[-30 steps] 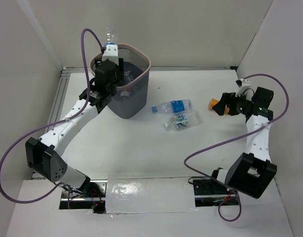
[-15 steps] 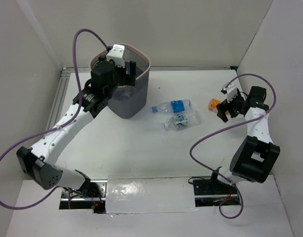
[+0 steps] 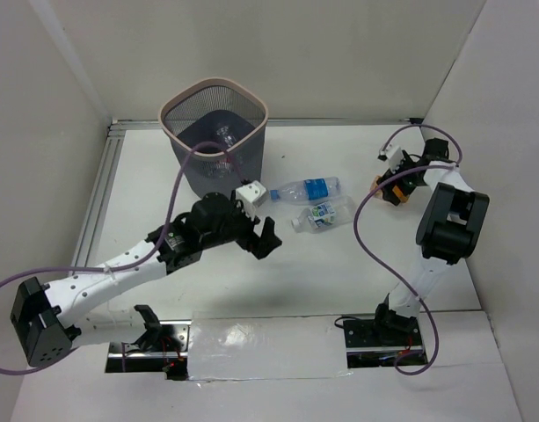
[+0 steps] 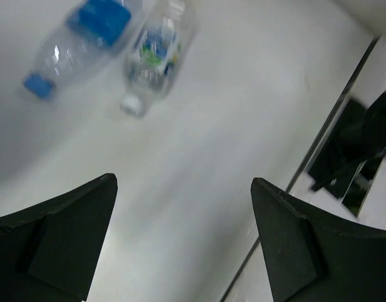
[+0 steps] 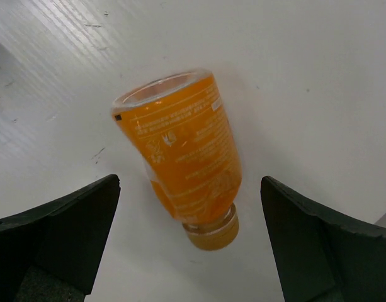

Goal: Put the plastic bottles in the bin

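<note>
Wide and empty, the left fingers [image 4: 60,245] have swung from the bin [image 3: 238,171] to the blue-label bottle [image 3: 309,188] and green-label bottle [image 3: 322,214]; right fingers [image 5: 54,233] wide too.

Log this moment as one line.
left hand: open, empty, near blue-label bottle and green-white bottle | right hand: open over lying orange bottle | bin: upright, clear bottle inside

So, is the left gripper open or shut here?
Open: the left gripper has its fingers wide apart, nothing between them.
</note>
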